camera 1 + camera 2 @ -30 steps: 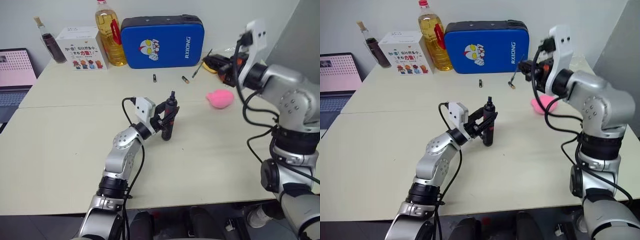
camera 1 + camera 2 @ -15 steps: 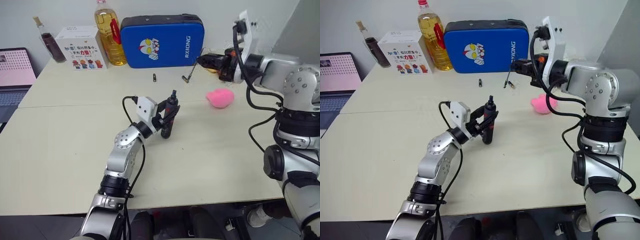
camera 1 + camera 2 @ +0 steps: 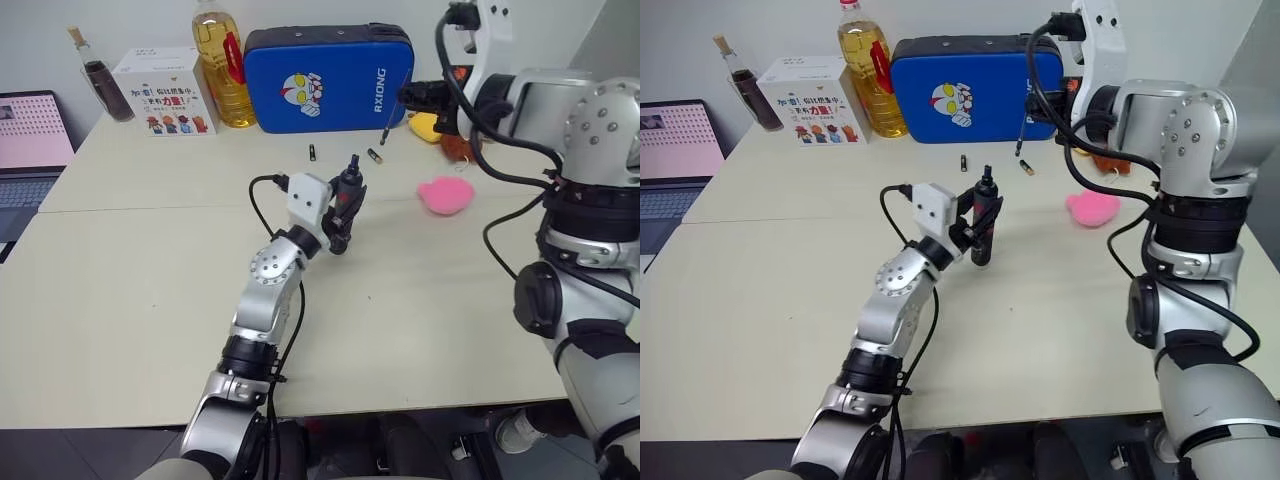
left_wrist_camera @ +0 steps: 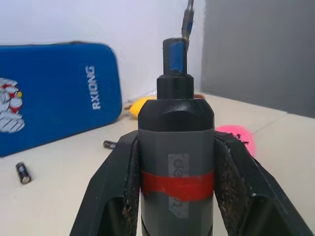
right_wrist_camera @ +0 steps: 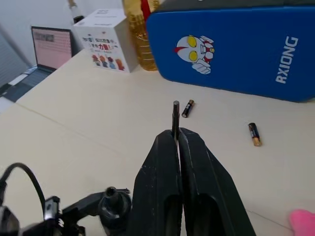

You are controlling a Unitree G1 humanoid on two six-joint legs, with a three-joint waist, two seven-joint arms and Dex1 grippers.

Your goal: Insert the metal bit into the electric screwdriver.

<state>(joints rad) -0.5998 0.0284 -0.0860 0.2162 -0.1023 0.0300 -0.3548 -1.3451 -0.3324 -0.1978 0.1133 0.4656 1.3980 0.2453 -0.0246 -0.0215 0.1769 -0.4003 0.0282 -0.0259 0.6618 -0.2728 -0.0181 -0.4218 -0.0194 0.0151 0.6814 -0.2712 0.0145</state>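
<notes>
Left gripper (image 4: 174, 196) pinching the electric screwdriver (image 3: 346, 205), a slim black pen-shaped cylinder with a red band, one black finger pressed on each side of the barrel just about the band. Held roughly upright above the pale desk (image 3: 150, 290), socket end uppermost, leaning slightly away from the wrist.

Right gripper (image 5: 177, 140) pressed together on the metal bit (image 5: 175, 118), a very thin straight grey rod; a long length juts past the fingertips. Raised higher than the left gripper and beyond it, with the bit hanging down from the fingers, free end lowest. Bit and screwdriver socket apart; in the left wrist view the bit (image 4: 187, 17) appears just above the screwdriver's tip, not touching it.

Beyond the left gripper, on the desk: two short stubby dark batteries (image 3: 312, 155), and behind them a blue hard case with a cartoon figure and white lettering (image 3: 325, 78). To the right of the left gripper, a pink soft lump (image 3: 442, 194). Farther off to its left, a bottle of yellow oil (image 3: 219, 70), a white printed carton (image 3: 155, 92), a small dark bottle (image 3: 95, 80) and an open laptop (image 3: 30, 140).
</notes>
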